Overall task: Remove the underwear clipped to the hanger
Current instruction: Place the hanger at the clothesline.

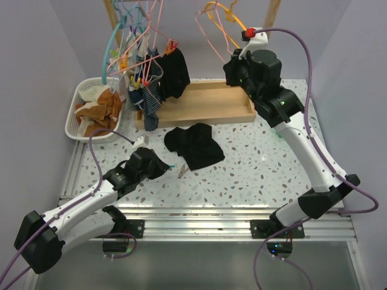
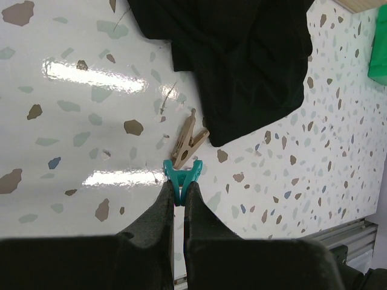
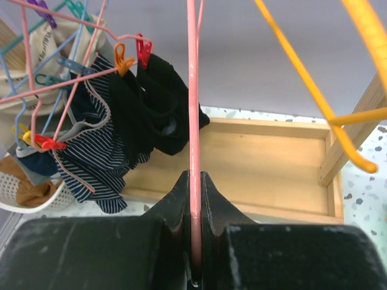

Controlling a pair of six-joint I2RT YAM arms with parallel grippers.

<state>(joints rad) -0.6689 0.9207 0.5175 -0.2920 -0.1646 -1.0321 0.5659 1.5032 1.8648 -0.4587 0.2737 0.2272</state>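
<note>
Nearest, the left gripper [image 2: 178, 194] hangs low over the speckled white terrazzo tabletop [image 2: 72, 121], its fingers pressed together on one small teal plastic clothes peg [image 2: 181, 174]. Just beyond it lies one plain wooden spring peg [image 2: 189, 141], its far end just beside the heap of limp black cloth underwear [image 1: 195, 145]. That heap rests flat on the table in front of the shallow rectangular wooden tray [image 1: 208, 112], its long axis running left to right; how many pieces it holds I cannot tell.

Left of the tray, the white perforated plastic basket [image 1: 75, 124] holds crumpled orange-brown cloth [image 1: 109, 106] and some cream cloth. Above the tray's left end, the hanging black underwear [image 3: 158, 103] dangles lengthwise downward from two pegs, one orange and one red, beside dark blue striped garments [image 3: 100, 163].

Farthest, the right gripper [image 3: 192, 181] is raised, jaws nipped onto a thin pink wire hanger [image 3: 192, 90]. An orange wire hanger [image 3: 302, 72] passes to its right.
</note>
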